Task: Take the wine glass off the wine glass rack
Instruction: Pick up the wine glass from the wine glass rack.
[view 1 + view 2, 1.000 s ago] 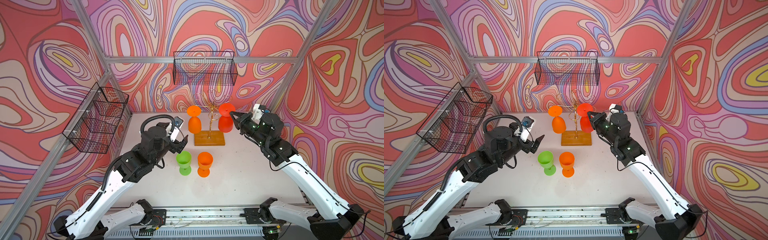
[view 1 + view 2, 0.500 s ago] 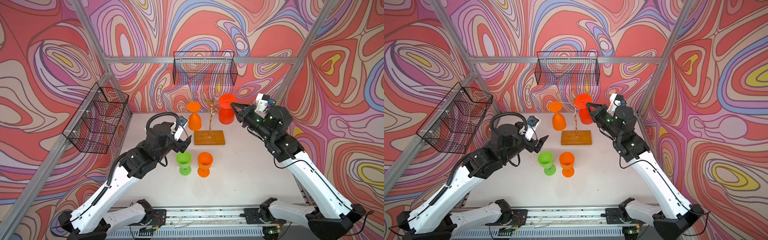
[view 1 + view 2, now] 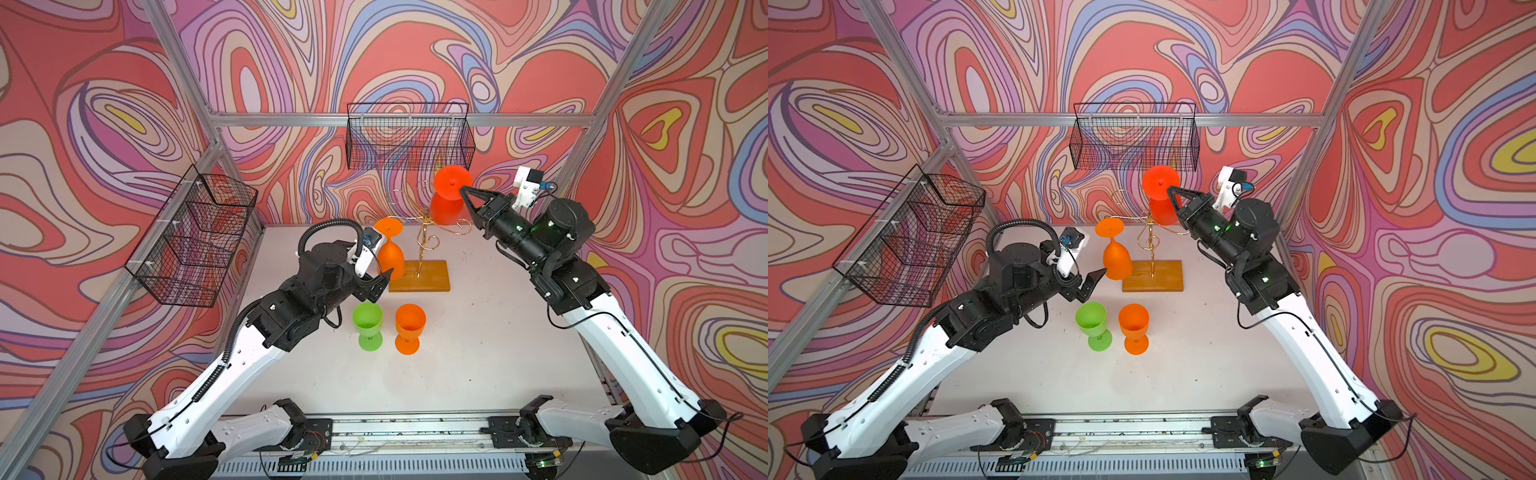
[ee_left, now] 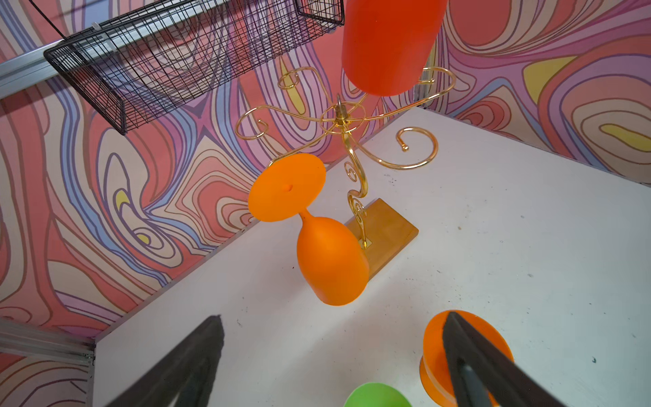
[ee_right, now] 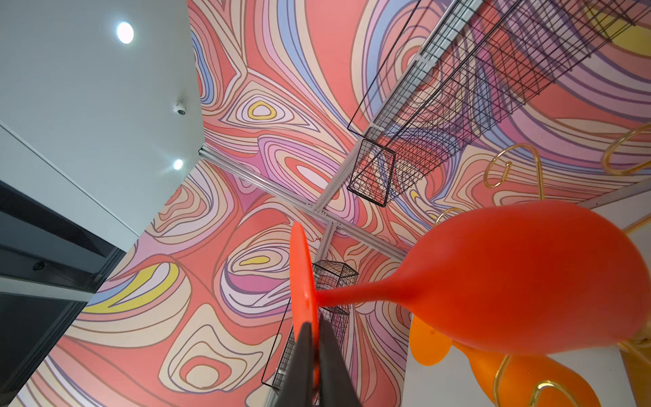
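Observation:
The wine glass rack (image 3: pixel 423 245) is a gold wire stand on a wooden base (image 3: pixel 419 276) at the back of the table. My right gripper (image 3: pixel 462 190) is shut on the foot rim of a red wine glass (image 3: pixel 446 205), held upside down above the rack's right arms. In the right wrist view no wire circles the red glass (image 5: pixel 510 278) at its stem, and the fingers (image 5: pixel 303 352) pinch the foot edge. An orange wine glass (image 3: pixel 390 259) hangs upside down from a left arm. My left gripper (image 3: pixel 380 286) stands open just short of its bowl (image 4: pixel 327 260).
A green glass (image 3: pixel 367 320) and an orange glass (image 3: pixel 410 322) stand upright on the table in front of the rack, right below my left gripper. Black wire baskets hang on the back wall (image 3: pixel 409 137) and the left wall (image 3: pixel 195 237).
My right gripper has lifted the red glass up and off the rack arm. My left arm has reached forward, closer to the hanging orange glass.

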